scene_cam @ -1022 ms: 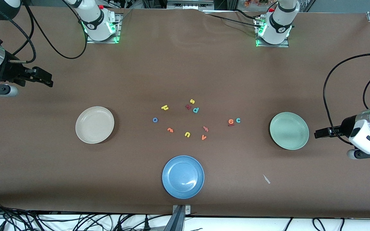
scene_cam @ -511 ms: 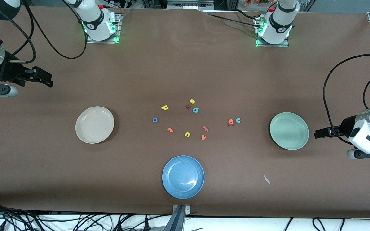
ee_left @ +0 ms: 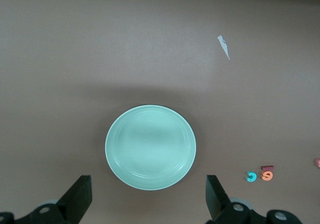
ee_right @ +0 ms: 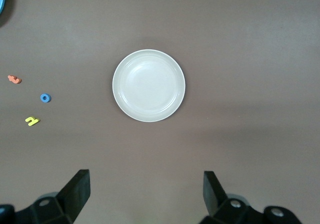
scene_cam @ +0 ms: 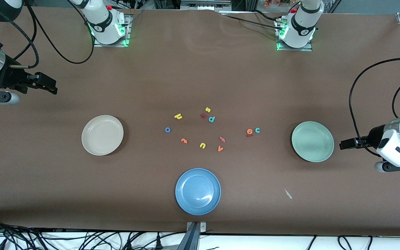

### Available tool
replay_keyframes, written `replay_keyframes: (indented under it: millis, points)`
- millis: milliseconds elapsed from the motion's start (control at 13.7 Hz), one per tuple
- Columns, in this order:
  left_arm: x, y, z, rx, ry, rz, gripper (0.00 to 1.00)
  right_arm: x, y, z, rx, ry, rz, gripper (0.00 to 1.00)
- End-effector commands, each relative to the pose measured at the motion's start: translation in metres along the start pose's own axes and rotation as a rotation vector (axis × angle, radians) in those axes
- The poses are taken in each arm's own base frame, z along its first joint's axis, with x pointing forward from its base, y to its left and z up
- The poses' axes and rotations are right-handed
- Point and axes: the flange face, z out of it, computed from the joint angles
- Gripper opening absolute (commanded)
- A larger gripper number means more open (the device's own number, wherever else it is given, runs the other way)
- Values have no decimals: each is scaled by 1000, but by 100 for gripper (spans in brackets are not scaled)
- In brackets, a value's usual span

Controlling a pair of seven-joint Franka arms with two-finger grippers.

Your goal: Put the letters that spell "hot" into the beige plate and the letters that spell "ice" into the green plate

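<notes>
Front view showed the brown table [scene_cam: 200,69] with three plates and a loose scatter of foam letters between them. Both arms waited at the table's ends with nothing held.

The blue plate [scene_cam: 198,191] sat nearest the front camera, well apart from both grippers. The beige plate [scene_cam: 102,135] lay toward the right arm's end, nearer the front camera than the right gripper [scene_cam: 49,86], which hung with its fingers spread wide; in the right wrist view that plate [ee_right: 148,85] lay out ahead of the spread fingers [ee_right: 75,191]. The green plate [scene_cam: 312,141] lay toward the left arm's end, just beside the left gripper [scene_cam: 346,143], whose fingers also stood apart; in the left wrist view the plate [ee_left: 150,147] sat between and just ahead of the two fingers [ee_left: 77,199].

Neither plate held a letter. The yellow h [scene_cam: 178,116], the blue o [scene_cam: 167,130] and the orange t [scene_cam: 184,140] lay at the cluster's edge toward the beige plate, well apart from the right gripper. The teal c [scene_cam: 257,130], the orange e [scene_cam: 249,131] and the maroon i [scene_cam: 250,135] lay close together toward the green plate, the i touching the e, closer to the left gripper than the other letters. The yellow u [scene_cam: 202,145], the orange v [scene_cam: 220,149] and the teal d [scene_cam: 211,119] lay in the middle.
</notes>
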Motion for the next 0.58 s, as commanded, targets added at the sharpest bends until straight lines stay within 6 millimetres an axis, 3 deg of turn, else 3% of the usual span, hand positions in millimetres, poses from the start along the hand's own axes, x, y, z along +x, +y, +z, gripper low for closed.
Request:
replay_keyframes:
  millis: [0, 511]
  points:
    - [-5, 2, -4, -14, 4, -3, 100, 1, 3, -6, -2, 12, -5, 100]
    - [-4, 2, -3, -15, 3, -5, 100, 1, 2, -6, 0, 12, 1, 100]
